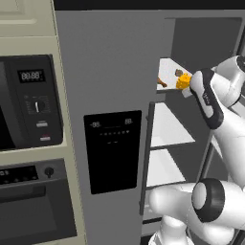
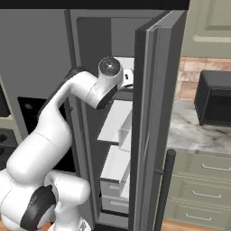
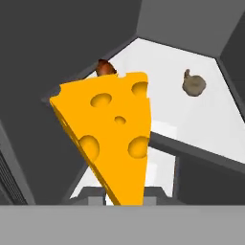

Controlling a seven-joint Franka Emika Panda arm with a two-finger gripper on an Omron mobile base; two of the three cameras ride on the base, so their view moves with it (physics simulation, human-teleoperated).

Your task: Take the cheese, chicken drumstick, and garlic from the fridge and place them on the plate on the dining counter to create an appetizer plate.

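In the hand view my gripper [image 3: 125, 194] is shut on the cheese [image 3: 112, 139], a yellow-orange holed wedge that hides most of the fingers. The left base view shows the cheese [image 1: 183, 82] at the end of my hand, just off the front edge of the fridge's [image 1: 110, 72] upper white shelf [image 1: 167, 67]. The chicken drumstick [image 3: 105, 68] lies on that shelf behind the wedge, mostly covered by it; its thin end [image 1: 161, 82] shows at the shelf's left. The garlic [image 3: 194, 83] sits farther back on the same shelf, also seen as a brownish bulb [image 1: 179, 72]. Plate and dining counter are out of view.
The fridge's right door [image 2: 153, 113] stands open close beside my arm. Lower white shelves [image 1: 167, 127] sit under the hand. Black-fronted ovens [image 1: 28, 100] are left of the fridge. A black appliance [image 2: 216, 97] rests on a marbled worktop [image 2: 198, 131] at right.
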